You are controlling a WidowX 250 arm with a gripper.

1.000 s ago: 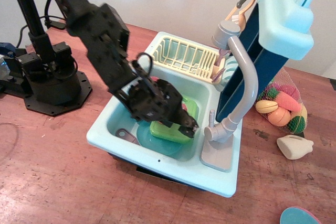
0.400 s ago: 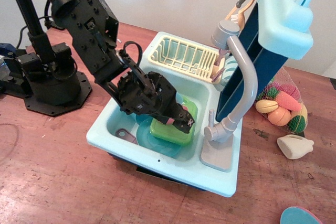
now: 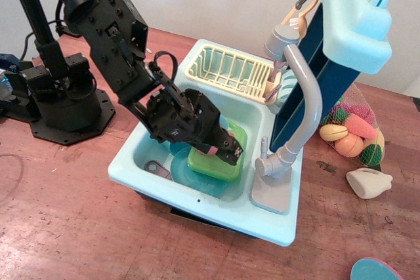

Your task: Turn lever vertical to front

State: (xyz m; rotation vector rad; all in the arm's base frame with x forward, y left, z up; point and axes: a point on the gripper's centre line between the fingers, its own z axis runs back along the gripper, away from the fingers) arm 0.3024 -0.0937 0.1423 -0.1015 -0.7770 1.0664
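Observation.image: lever (image 3: 264, 146) stands upright, right of tool (image 3: 231, 153).

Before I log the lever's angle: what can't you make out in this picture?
- Lever: too thin to read its exact tilt.
- Gripper: jaws dark against its own body; open or shut unclear.
- Sink floor: partly hidden by gripper.
- Blue plate: cut off by bottom edge.

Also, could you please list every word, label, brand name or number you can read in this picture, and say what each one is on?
No readable text in this view.
Toy sink: plain, no label.
Faucet and its lever: no markings visible.
Robot arm and gripper: black, no legible brand or number.
Blue panel behind the sink: no print visible.
Net bag of toy food: no tag to read.
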